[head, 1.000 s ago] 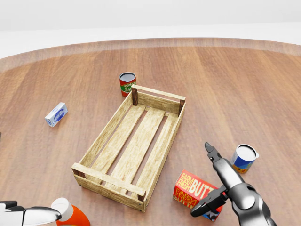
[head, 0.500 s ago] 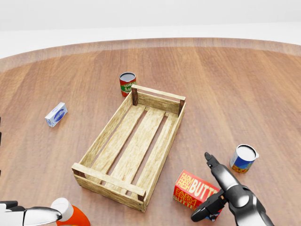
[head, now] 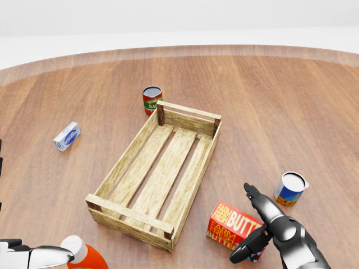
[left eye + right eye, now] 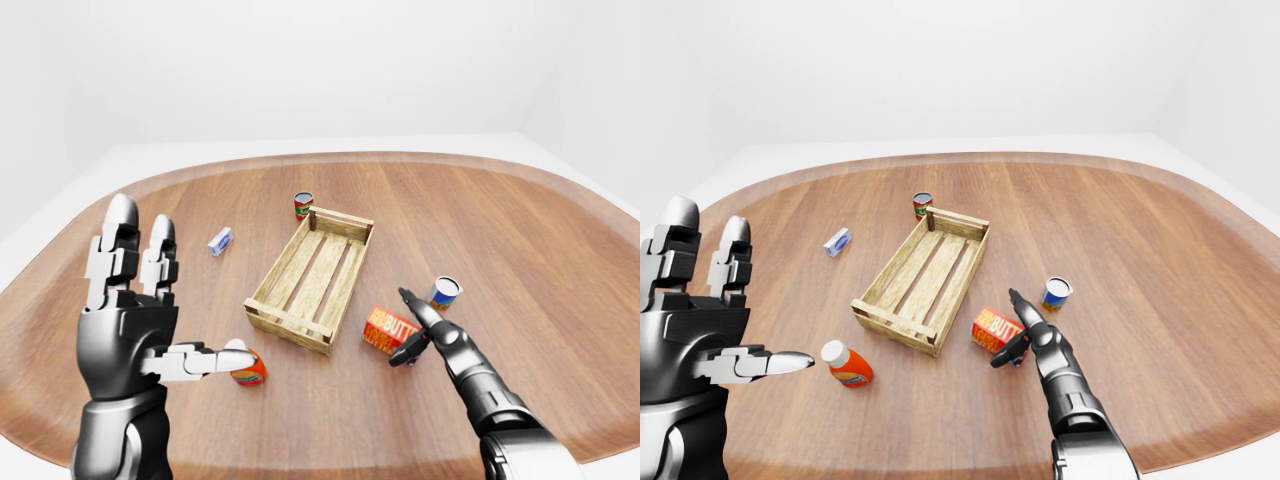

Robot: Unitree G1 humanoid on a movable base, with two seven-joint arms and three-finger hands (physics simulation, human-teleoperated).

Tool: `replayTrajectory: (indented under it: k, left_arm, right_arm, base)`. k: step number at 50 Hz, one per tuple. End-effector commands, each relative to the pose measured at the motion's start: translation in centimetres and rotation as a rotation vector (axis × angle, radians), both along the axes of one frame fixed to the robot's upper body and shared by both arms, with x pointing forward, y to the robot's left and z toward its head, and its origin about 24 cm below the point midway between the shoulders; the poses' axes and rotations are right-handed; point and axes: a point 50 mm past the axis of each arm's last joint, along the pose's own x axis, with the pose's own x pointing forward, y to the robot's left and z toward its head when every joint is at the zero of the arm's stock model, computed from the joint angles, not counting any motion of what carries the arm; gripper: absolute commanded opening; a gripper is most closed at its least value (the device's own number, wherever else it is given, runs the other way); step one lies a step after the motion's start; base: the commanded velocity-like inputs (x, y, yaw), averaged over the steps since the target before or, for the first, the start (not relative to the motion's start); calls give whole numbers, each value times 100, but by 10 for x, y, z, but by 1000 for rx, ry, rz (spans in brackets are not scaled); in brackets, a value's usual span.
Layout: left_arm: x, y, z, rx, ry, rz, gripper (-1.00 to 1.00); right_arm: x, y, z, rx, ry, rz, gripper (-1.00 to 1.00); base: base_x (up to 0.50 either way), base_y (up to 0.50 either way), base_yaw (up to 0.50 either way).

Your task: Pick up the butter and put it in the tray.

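Observation:
The butter [image 3: 231, 224] is a red box with yellow and white lettering, lying on the wooden table just right of the tray's near corner, low in the head view. The tray [image 3: 127, 213] is an open slatted wooden crate with nothing in it. My right hand [image 3: 245, 224] is open at the butter's right end. Its long finger points up past the box and its thumb [image 3: 242, 252] lies at the box's lower right corner. My left hand [image 4: 165, 290] is raised at the left of the left-eye view, fingers spread and holding nothing.
A red tomato can [image 3: 151, 99] stands by the tray's top end. A small blue-and-white box [image 3: 67, 136] lies to the tray's left. A blue-and-white can [image 3: 290, 189] stands right of my right hand. An orange bottle with a white cap [image 3: 83, 255] lies at the bottom left.
My right hand has sunk lower in the head view, closer along the butter's right end. The butter has turned slightly; the tray has not moved.

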Motion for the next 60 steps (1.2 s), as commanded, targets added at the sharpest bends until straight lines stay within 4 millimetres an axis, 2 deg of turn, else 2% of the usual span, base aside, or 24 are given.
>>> replayTrajectory:
  k: [1,7,8,9,39,43,46,47,53,60]
  left_arm:
    - [0,0,0,0,-1,-1,100]
    - [1,-1,-2,1,10,-5,100]
    - [0,-1,-2,2,8,-5,100]
    - [0,-2,-1,2,6,-5,100]
    - [1,-1,-2,0,13,-4,100]
    - [1,-1,-1,1,6,-4,100]
    - [1,-1,-1,1,5,-4,100]
    - [1,-1,-1,1,5,-4,100]
    - [0,-1,0,2,1,-3,100]
    - [0,-1,0,2,3,-3,100]
  right_arm:
    - [-40,-1,-40,-17,198,37,100]
    - [-43,-3,-43,-17,213,31,100]
    - [-43,-3,-43,-16,210,28,68]
    - [-43,-3,-42,-16,206,26,-100]
    - [-45,3,-42,-11,210,74,-100]
    - [-42,8,-28,-29,150,160,-100]
    - [-40,17,-6,-77,75,283,-100]
    - [-40,17,-6,-80,74,288,-100]
    - [-40,31,37,-266,37,538,-100]
    - [-32,32,74,-559,-84,557,-100]
  base:
    - [0,0,0]
    - [0,0,0]
    - [0,0,0]
    - [0,0,0]
    - [0,0,0]
    - [0,0,0]
    - [0,0,0]
    - [0,0,0]
    - [0,0,0]
    - [0,0,0]
